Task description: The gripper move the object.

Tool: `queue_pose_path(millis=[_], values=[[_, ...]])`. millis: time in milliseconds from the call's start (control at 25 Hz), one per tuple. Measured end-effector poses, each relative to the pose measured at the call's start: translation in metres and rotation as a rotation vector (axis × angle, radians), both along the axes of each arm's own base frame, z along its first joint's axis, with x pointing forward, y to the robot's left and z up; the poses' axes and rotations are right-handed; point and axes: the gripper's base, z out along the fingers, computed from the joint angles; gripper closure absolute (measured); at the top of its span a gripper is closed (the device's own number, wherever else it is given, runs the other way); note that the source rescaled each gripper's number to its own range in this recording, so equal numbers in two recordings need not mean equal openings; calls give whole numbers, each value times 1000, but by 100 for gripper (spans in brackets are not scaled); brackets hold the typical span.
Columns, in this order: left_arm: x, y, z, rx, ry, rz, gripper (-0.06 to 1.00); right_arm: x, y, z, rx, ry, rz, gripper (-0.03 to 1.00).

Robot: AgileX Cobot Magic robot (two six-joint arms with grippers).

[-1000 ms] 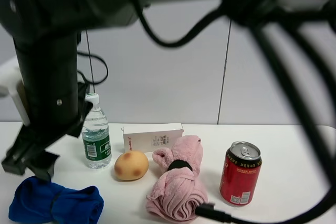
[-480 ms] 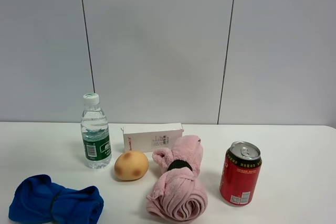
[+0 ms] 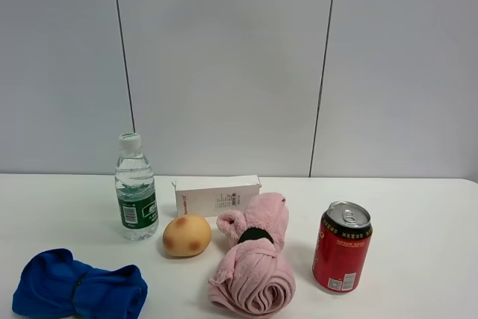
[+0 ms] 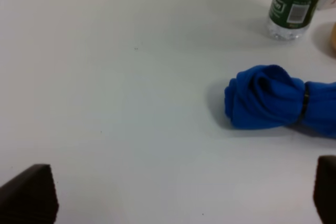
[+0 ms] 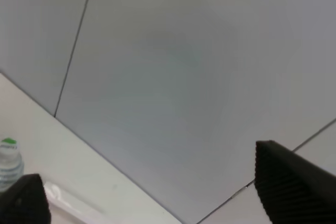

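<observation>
On the white table [image 3: 418, 207] stand a water bottle [image 3: 136, 198], a white box [image 3: 217, 195], a yellow-brown round object [image 3: 187, 235], a rolled pink towel [image 3: 254, 263], a red can [image 3: 342, 246] and a rolled blue cloth [image 3: 78, 287]. Neither arm shows in the exterior view. My left gripper [image 4: 177, 184] is open and empty above bare table, apart from the blue cloth [image 4: 273, 103] and the bottle [image 4: 293, 4]. My right gripper [image 5: 147, 170] is open and empty, raised and facing the wall, with the bottle cap [image 5: 8, 142] at the view's edge.
A grey panelled wall [image 3: 224, 65] stands behind the table. The white box [image 5: 65, 195] shows faintly in the right wrist view. The objects sit in a loose row across the table's middle and front.
One second ago a dark arm filled the exterior view over the blue cloth; it has left that view. The objects have not moved.
</observation>
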Motion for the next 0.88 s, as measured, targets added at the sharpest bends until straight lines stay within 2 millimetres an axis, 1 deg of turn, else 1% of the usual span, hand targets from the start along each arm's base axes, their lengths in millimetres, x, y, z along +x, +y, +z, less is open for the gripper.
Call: queue_pose_path(millis=[120, 200, 280, 400, 480, 520, 600, 720, 840, 880], values=[[0, 0, 0, 0, 0, 0, -6, -1, -3, 2, 26, 10, -10, 21], [0, 0, 0, 0, 0, 0, -6, 0, -1, -5, 10, 22, -15, 21], [0, 0, 0, 0, 0, 0, -6, 3, 4, -18, -30, 43, -32, 21], [0, 0, 0, 0, 0, 0, -6, 12, 11, -48, -103, 98, -76, 21], [0, 0, 0, 0, 0, 0, -6, 19, 11, -60, -110, 143, -107, 21], [0, 0, 0, -5, 0, -3, -6, 23, 10, -62, -103, 160, -120, 21], [0, 0, 0, 0, 0, 0, -6, 30, 5, -64, -97, 182, -145, 21], [0, 0, 0, 0, 0, 0, -6, 47, -9, -66, -86, 213, -199, 21], [0, 0, 0, 0, 0, 0, -6, 68, -31, -68, -81, 248, -265, 21], [0, 0, 0, 0, 0, 0, -6, 72, -37, -68, -74, 258, -277, 21]])
